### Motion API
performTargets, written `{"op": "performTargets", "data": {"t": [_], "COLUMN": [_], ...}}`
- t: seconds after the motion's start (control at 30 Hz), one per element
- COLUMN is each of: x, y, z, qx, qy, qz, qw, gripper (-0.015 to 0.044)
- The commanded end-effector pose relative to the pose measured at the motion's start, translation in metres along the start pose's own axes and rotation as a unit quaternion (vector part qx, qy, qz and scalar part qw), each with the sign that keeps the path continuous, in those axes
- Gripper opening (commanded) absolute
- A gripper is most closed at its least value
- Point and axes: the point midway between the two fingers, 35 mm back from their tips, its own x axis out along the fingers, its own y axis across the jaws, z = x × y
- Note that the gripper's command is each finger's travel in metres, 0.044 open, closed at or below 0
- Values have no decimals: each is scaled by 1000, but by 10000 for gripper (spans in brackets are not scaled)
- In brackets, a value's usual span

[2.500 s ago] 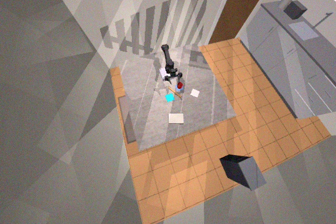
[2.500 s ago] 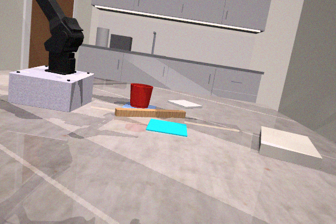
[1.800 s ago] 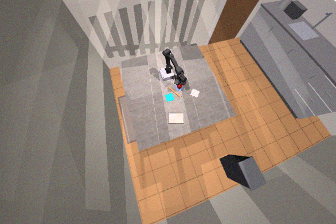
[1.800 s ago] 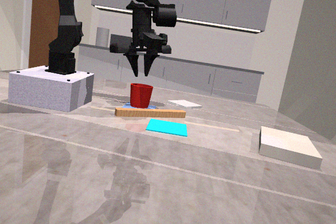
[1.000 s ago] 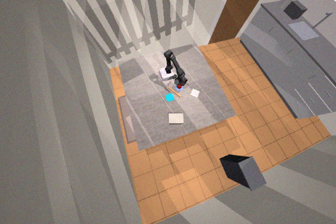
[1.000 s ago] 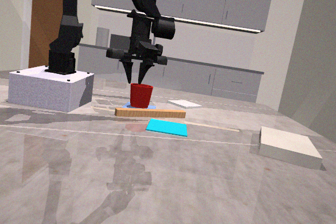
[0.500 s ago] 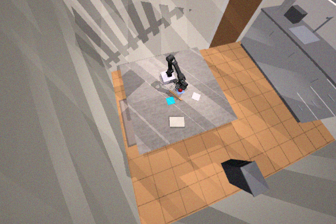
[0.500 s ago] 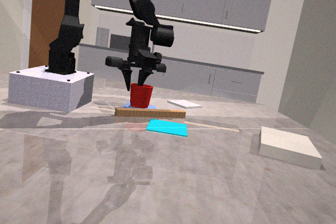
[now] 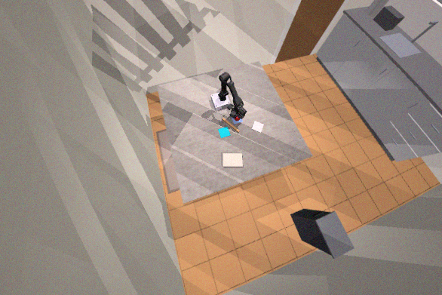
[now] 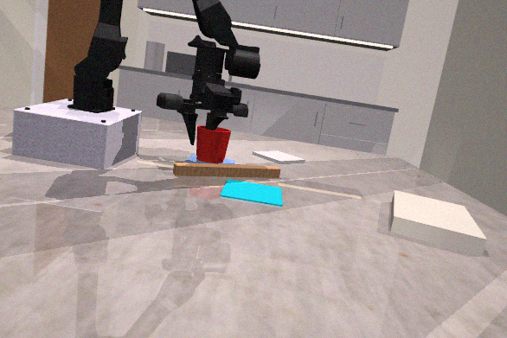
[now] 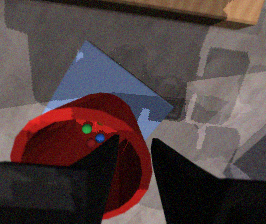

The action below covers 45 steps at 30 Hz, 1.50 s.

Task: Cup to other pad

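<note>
The red cup (image 9: 237,118) (image 10: 213,145) (image 11: 49,142) stands upright on the blue pad (image 10: 231,161) (image 11: 109,75). Marbles lie inside it, among them a green marble (image 11: 87,129) and a blue marble (image 11: 100,137). My gripper (image 10: 202,135) (image 11: 135,141) points down and is open astride the cup's wall, one fingertip inside the rim and the other outside. A gap shows between the fingertips in the wrist view. The cyan pad (image 9: 224,132) (image 10: 252,193) is bare.
A low wooden bar (image 9: 231,125) (image 10: 227,170) (image 11: 184,10) lies between the two pads. A white tile (image 9: 258,126) (image 10: 279,156) lies beyond the cup in the exterior view. A cream block (image 9: 232,160) (image 10: 437,217) lies farther out, past the cyan pad.
</note>
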Motion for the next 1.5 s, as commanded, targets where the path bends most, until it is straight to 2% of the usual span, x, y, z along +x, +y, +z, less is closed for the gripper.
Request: {"op": "performTargets", "data": {"t": [0.0,0.03,0.27,0.9,1.47], "x": [0,0,0,-45,-44], "y": [0,0,0,-6,-9], "z": [0,0,0,-2,-3], "qx": [0,0,0,-2,-3], "qy": [0,0,0,-1,1], "qz": [0,0,0,-2,-5], "qw": [1000,1000,1000,1000,1000], "gripper": [69,43,0,0,0]}}
